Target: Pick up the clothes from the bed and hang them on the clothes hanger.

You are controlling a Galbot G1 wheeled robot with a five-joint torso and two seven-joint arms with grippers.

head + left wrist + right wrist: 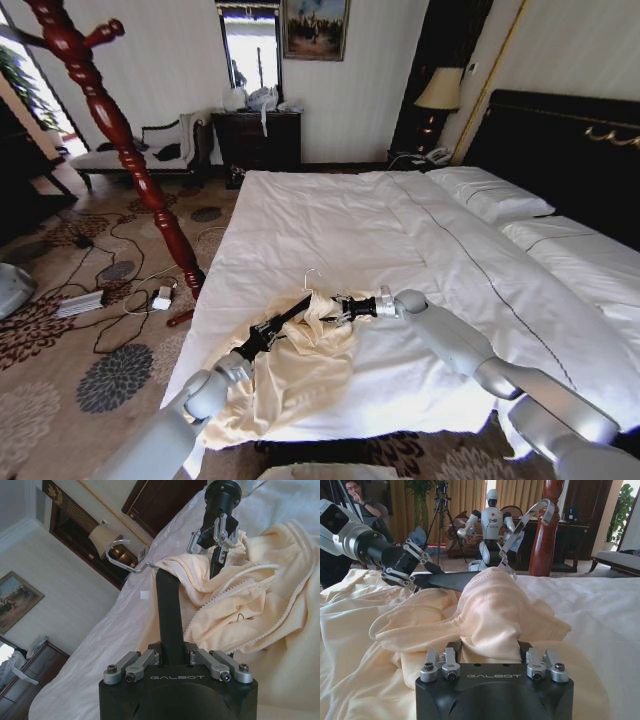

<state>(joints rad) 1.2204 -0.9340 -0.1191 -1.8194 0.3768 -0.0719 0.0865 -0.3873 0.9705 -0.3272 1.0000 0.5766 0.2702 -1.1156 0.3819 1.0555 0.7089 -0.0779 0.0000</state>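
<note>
On the bed, both arms reach inward; the left jaws hold a black hanger, the right jaws close on the clothes.

I see the clothes as thin, soft cream cloth, matt and rumpled, with a fine beaded trim along one seam. The bed wears smooth white cotton-like fabric. My left gripper holds a flat black plastic hanger, matt, topped by a shiny metal hook. Both gripper bodies look matt black with bright metal links; the right gripper has cloth between its jaws. The clothes hanger is glossy red-brown turned wood.
</note>
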